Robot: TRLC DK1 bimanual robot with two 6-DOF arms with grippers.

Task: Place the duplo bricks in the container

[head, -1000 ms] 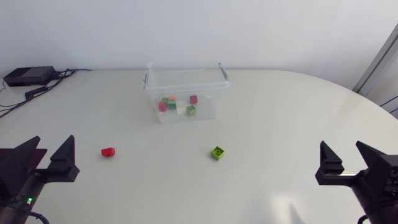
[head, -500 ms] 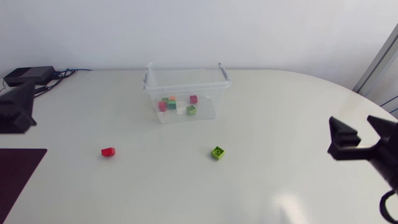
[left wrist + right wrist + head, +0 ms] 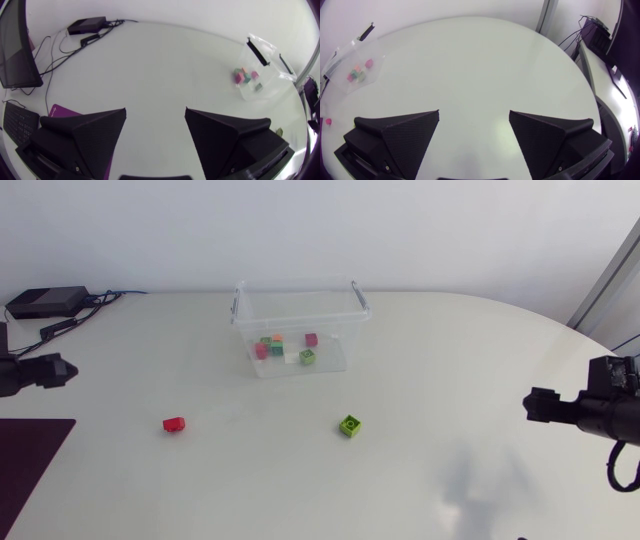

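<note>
A clear plastic container (image 3: 300, 325) stands at the back middle of the table, with several coloured duplo bricks (image 3: 285, 347) on its floor. A red brick (image 3: 174, 424) lies on the table to its front left. A green brick (image 3: 350, 425) lies to its front right. My left gripper (image 3: 45, 370) is at the left edge, far from the red brick. My right gripper (image 3: 545, 405) is at the right edge. Both grippers (image 3: 155, 112) (image 3: 474, 114) are open with only bare table between their fingers. The left wrist view has the container (image 3: 262, 65) (image 3: 350, 60) off to the right, the right wrist view has it off to the left.
A black box (image 3: 45, 302) with cables sits at the back left corner. A dark mat (image 3: 30, 460) lies at the front left edge. White tabletop stretches between the grippers and the bricks.
Both grippers have left the front corners and moved back along the side edges, turning so they point inward. The bricks and container have not moved.
</note>
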